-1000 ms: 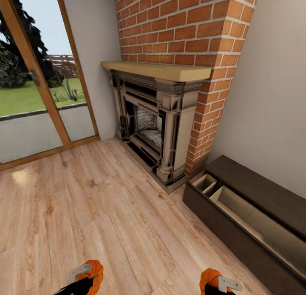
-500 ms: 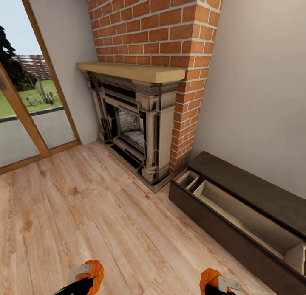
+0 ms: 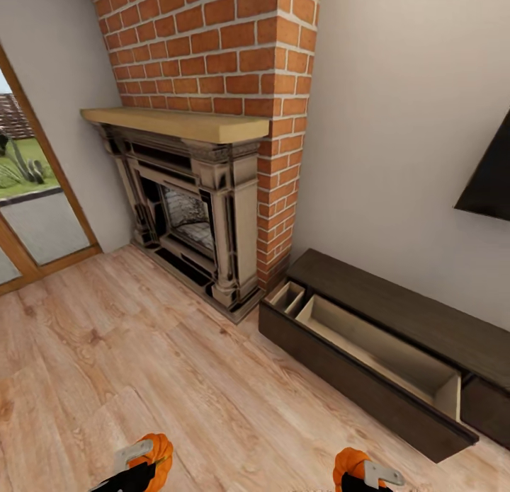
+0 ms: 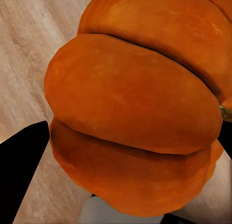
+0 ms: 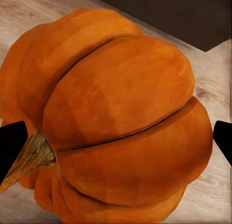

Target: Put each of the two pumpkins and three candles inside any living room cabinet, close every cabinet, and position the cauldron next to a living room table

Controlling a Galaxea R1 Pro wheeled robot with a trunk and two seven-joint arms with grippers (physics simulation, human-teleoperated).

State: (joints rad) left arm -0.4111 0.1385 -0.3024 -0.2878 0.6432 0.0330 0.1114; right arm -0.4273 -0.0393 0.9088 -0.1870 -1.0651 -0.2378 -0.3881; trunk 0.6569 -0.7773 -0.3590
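Note:
At the bottom of the head view, my left gripper (image 3: 138, 464) is shut on one orange pumpkin (image 3: 157, 451) and my right gripper (image 3: 368, 474) on the other pumpkin (image 3: 347, 462). Each wrist view shows its ribbed pumpkin (image 4: 140, 108) (image 5: 116, 118) held close between black fingers (image 4: 21, 161) (image 5: 10, 142). The dark-brown cabinet (image 3: 368, 386) runs along the right wall beyond the right gripper. One long front is pulled out, showing a bare pale inside (image 3: 375, 350), with a small open compartment (image 3: 287, 296) at its fireplace end. Candles, cauldron and table are out of view.
A brick chimney with a fireplace (image 3: 188, 216) and wooden mantel (image 3: 177, 124) stands in the corner to the cabinet's left. A glass door (image 3: 28, 209) is at far left. A dark screen (image 3: 489, 173) hangs on the right wall. Wooden floor (image 3: 142, 357) lies between me and the cabinet.
The head view has swung to the right: fireplace and door slid left and more of the cabinet and the wall screen came into view. Both grippers keep their pumpkins.

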